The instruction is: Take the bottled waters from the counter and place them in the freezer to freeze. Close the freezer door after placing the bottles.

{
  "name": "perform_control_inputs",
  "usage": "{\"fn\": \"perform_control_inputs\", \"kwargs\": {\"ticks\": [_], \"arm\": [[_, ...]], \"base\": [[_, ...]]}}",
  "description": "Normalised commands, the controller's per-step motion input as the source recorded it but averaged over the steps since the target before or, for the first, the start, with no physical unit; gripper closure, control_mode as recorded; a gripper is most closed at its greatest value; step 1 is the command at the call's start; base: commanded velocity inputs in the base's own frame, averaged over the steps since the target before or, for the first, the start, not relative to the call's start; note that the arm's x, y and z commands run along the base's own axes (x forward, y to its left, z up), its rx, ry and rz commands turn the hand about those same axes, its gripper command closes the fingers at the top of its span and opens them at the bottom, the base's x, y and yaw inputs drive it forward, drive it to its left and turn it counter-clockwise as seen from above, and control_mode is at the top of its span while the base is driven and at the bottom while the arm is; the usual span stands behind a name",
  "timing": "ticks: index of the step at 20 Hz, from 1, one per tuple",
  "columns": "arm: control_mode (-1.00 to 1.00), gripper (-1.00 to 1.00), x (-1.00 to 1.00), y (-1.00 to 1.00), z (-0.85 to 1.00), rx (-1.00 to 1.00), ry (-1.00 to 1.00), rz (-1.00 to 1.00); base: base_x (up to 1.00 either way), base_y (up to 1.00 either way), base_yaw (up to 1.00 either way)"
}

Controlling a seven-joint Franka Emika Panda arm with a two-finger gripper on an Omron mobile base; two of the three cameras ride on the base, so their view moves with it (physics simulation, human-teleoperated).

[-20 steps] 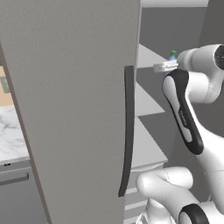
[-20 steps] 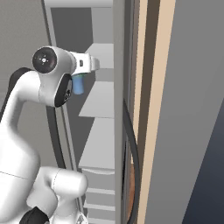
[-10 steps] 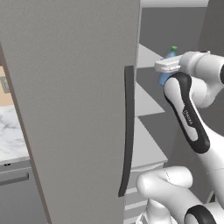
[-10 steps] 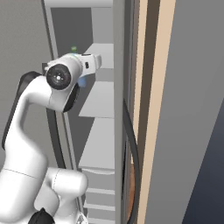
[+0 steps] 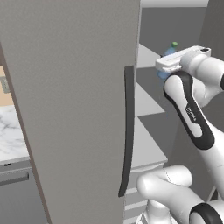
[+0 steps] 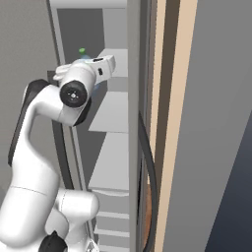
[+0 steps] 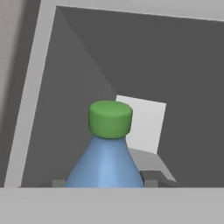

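Your arm has swung its wrist down and turned the hand since a second ago. The blue bottle (image 5: 169, 54) has turned with it: its green cap (image 5: 174, 44) now shows above the wrist in both base views, where earlier it sat low beside the hand. The elbow has lifted and straightened too.

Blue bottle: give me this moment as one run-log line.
phase: placing | gripper: shut on blue bottle | location: in front of freezer opening | freezer door: open
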Motion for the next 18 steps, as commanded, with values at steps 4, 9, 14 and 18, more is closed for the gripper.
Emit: {"fn": "perform_control_inputs", "kwargs": {"ticks": [4, 9, 14, 18], "arm": [[-1.0, 1.0, 0.1, -0.07, 0.0, 0.0, 0.0, 0.0], [-1.0, 1.0, 0.09, -0.16, 0.0, 0.0, 0.0, 0.0], [-1.0, 1.0, 0.3, -0.06, 0.0, 0.0, 0.01, 0.0], [-1.0, 1.0, 0.2, 0.0, 0.17, -0.01, 0.0, 0.0]], "base": [[0.0, 0.0, 0.0], [0.0, 0.0, 0.0], [0.0, 0.0, 0.0], [0.0, 0.0, 0.0]]}}
